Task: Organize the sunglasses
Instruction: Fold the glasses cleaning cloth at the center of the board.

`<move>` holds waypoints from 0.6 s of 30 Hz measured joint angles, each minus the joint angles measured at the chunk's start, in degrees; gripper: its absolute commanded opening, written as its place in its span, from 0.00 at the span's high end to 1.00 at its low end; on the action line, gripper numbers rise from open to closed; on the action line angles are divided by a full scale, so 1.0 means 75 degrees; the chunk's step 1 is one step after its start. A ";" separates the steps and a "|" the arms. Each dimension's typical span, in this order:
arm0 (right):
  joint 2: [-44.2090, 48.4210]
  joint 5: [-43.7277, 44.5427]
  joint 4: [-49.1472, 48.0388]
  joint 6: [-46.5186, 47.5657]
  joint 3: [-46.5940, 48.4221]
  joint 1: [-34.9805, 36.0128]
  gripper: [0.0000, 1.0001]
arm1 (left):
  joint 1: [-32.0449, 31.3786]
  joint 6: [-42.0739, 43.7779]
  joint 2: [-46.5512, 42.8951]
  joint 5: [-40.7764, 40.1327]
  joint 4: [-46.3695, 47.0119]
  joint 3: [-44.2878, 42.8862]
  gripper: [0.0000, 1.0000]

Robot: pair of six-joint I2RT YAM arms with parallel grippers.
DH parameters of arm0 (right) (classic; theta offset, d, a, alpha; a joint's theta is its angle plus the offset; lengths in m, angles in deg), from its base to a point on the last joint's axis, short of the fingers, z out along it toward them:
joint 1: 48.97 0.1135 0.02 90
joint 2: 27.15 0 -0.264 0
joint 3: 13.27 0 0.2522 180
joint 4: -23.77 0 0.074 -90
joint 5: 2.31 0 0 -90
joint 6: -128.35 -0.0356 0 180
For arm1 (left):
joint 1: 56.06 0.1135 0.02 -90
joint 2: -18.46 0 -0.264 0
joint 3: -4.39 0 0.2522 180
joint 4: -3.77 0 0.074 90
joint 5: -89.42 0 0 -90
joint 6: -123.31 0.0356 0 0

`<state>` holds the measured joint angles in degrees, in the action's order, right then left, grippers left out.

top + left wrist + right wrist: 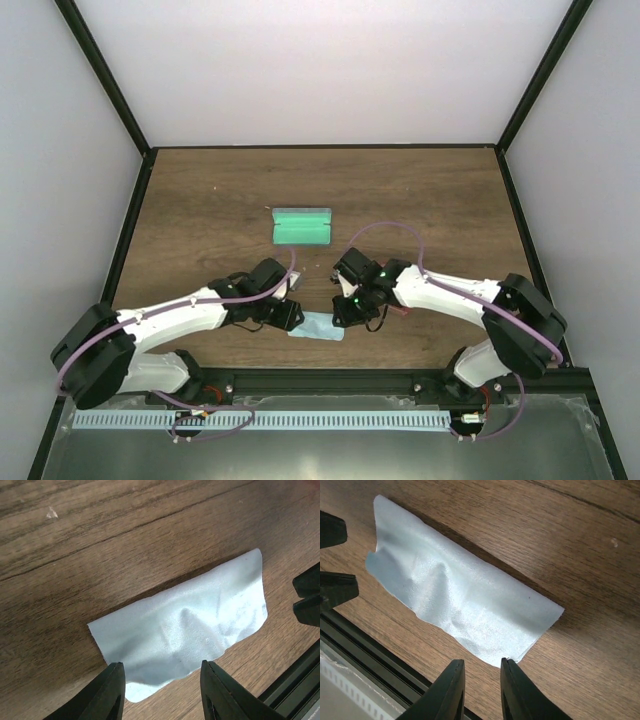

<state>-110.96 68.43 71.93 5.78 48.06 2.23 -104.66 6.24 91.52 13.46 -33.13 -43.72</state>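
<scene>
The sunglasses do not show clearly in any view; only a small red bit (403, 312) peeks out under my right arm. A light blue cloth (318, 328) lies folded on the table near the front edge, between my two grippers. It also shows in the left wrist view (190, 630) and in the right wrist view (455, 595). My left gripper (160, 672) is open and empty over the cloth's left end. My right gripper (481, 667) is open a little and empty, with one fingertip at the cloth's right corner.
The open case with a green inside (302, 226) lies in the middle of the wooden table (440, 200), behind the grippers. A black rail (370, 655) runs along the table's front edge just in front of the cloth. Grey walls enclose the table.
</scene>
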 measured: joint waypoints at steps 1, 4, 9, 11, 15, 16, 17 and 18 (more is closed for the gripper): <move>-0.0009 0.0000 0.0006 -0.0026 0.0000 0.0000 0.85 | 0.0003 -0.0041 -0.0038 -0.0026 0.0003 0.0000 0.58; -0.0082 0.0003 -0.0026 -0.0157 0.0012 0.0000 0.92 | 0.0000 -0.0169 -0.0050 -0.0029 0.0079 0.0000 0.64; -0.0385 0.0052 -0.0061 -0.0367 0.0093 0.0000 0.99 | -0.0055 -0.0353 0.0449 0.0367 0.0469 -0.0300 0.72; -0.0423 0.0090 -0.0041 -0.0431 0.0093 0.0000 0.99 | -0.0152 -0.0376 0.0775 0.0516 0.0618 -0.0542 0.74; -0.0425 0.0236 0.0015 -0.0638 0.0093 0.0000 0.83 | -0.0251 -0.0408 0.1142 0.0557 0.0726 -0.0714 0.73; -0.0425 0.0274 0.0032 -0.0679 0.0093 0.0000 0.75 | -0.0256 -0.0437 0.1151 0.0507 0.0694 -0.0697 0.71; -0.0425 0.0332 0.0050 -0.0717 0.0093 0.0000 0.70 | -0.0256 -0.0490 0.1134 0.0417 0.0656 -0.0667 0.68; -0.0425 0.0370 0.0073 -0.0813 0.0096 0.0000 0.67 | -0.0256 -0.0527 0.1107 0.0335 0.0627 -0.0638 0.65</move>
<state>-114.15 71.20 72.47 -0.32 48.78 2.23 -106.58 2.29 99.83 15.97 -28.43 -48.51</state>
